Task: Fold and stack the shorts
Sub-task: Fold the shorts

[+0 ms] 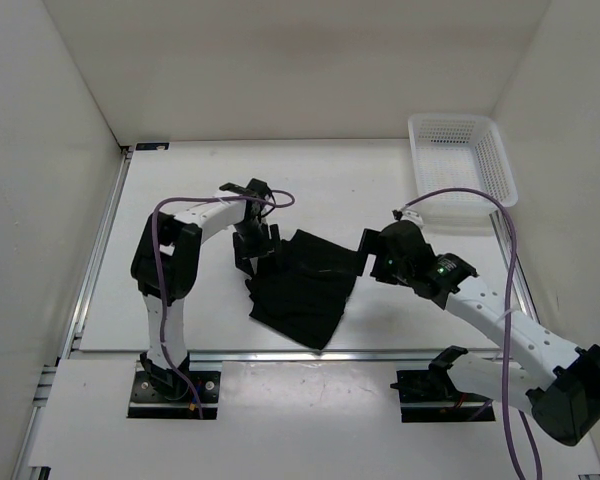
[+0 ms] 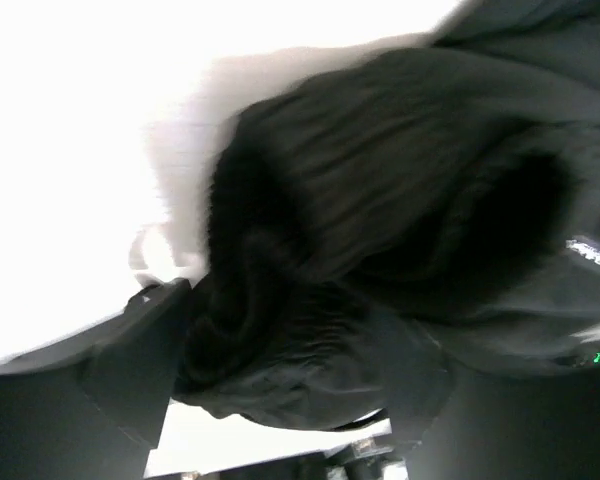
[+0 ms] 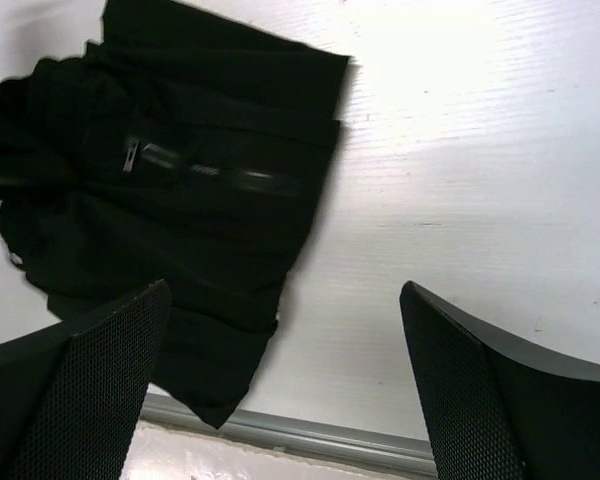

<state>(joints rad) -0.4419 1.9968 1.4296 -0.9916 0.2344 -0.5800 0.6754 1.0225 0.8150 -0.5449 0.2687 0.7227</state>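
The black shorts point(image 1: 305, 290) lie partly folded on the white table, near its front edge. My left gripper point(image 1: 255, 250) is at their left edge; in the left wrist view it point(image 2: 290, 335) is opening around a bunched, gathered part of the shorts point(image 2: 380, 200), which fills the gap between the fingers. My right gripper point(image 1: 365, 255) is just right of the shorts. In the right wrist view it point(image 3: 290, 400) is open wide and empty above bare table, with the shorts point(image 3: 180, 200) and their zip pocket to its left.
A white plastic basket point(image 1: 463, 158) stands at the back right corner. A metal rail point(image 3: 310, 430) runs along the table's front edge, close to the shorts' lower corner. White walls enclose the table on three sides.
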